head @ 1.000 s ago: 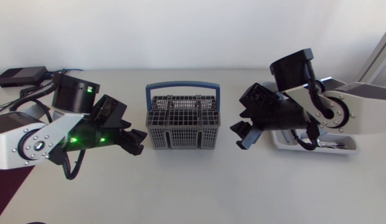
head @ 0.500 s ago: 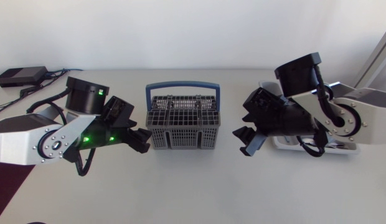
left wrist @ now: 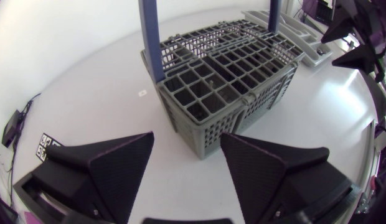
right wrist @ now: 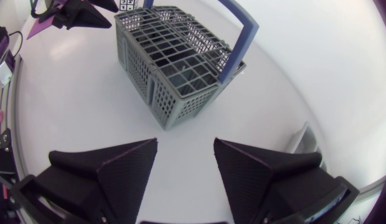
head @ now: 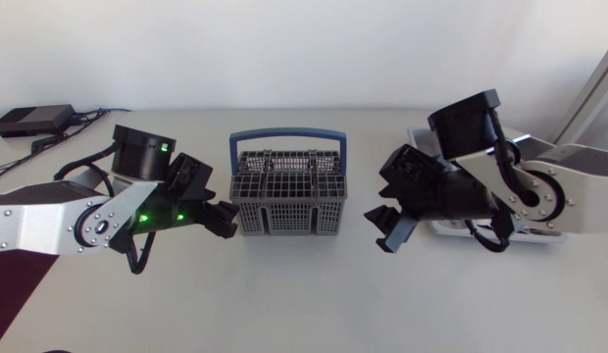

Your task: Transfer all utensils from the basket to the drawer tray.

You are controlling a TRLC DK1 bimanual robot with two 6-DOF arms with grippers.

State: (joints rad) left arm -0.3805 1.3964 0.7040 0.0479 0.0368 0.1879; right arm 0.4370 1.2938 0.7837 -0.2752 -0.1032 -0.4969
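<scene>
Head view: upright basket (head: 288,201), long axis left-right

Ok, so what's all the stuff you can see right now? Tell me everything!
table: one, white, under everything
basket: one, grey with a blue handle, middle of the table; no utensils visible inside
drawer tray: one, light grey, mostly hidden under the right arm
black box: one, with cables, far left corner
left arm: one, silver-grey and black, left of the basket, jaws open, empty
right arm: one, same colours, right of the basket, jaws open, empty
</scene>
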